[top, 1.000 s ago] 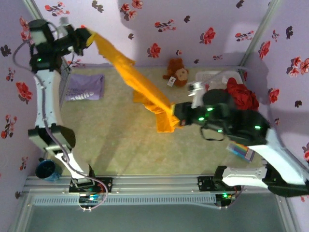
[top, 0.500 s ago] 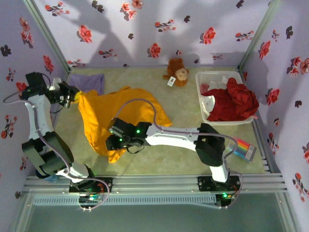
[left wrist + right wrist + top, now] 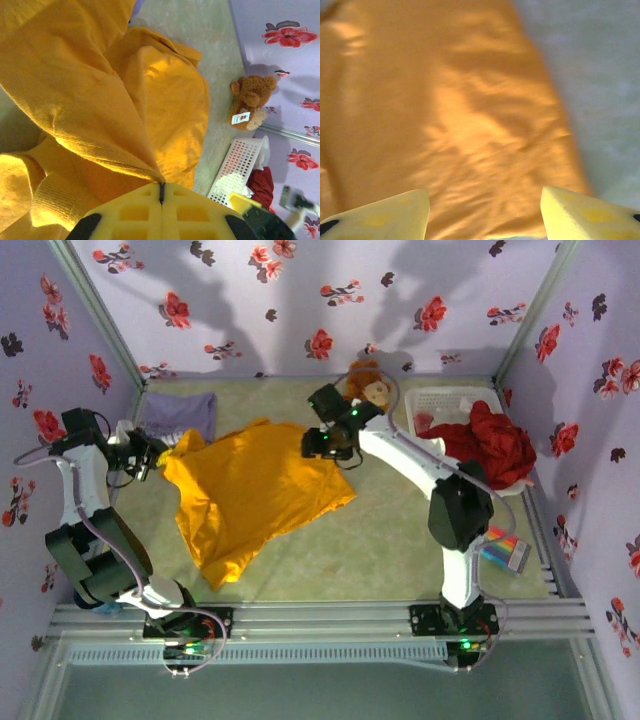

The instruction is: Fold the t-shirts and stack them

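Right gripper (image 3: 322, 445) has swung to the far edge of the orange t-shirt (image 3: 255, 490), released; left gripper (image 3: 150, 452) clenches its left edge.

Bright overhead light; wall shadows; right wrist view blurred.

matt orange-yellow cloth t-shirt (image 3: 250, 490)

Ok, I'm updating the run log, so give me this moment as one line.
left gripper: shut on orange t-shirt edge | right gripper: open over orange t-shirt | lavender t-shirt: far-left corner
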Available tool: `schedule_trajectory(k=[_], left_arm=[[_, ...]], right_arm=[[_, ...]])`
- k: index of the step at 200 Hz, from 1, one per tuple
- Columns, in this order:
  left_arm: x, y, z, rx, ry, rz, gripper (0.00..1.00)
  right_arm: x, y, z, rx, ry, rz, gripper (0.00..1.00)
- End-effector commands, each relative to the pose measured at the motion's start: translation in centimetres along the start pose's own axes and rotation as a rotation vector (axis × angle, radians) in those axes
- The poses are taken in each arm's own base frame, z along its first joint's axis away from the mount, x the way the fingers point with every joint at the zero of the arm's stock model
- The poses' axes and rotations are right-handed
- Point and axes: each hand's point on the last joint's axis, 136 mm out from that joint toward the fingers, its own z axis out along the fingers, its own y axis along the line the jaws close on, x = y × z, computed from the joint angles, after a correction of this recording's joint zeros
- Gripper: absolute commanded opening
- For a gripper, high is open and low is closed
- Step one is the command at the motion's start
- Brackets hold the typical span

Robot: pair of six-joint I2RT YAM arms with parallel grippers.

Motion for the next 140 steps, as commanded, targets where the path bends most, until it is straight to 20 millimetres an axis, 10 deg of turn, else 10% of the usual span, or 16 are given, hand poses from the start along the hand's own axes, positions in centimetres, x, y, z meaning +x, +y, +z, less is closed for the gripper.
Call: schedule_trajectory(k=[1, 140], left_arm=[[-0.3, -0.1, -0.2, 0.008, -0.011, 0.034, 0.00], [-0.5, -0.3, -0.3, 0.006, -0.011, 0.040, 0.00]], right_arm=[[1.7, -4.0, 3.2, 0.115, 0.150, -0.107, 0.61], [1.3, -5.3, 10.6, -0.033, 0.304, -0.040, 0.39]])
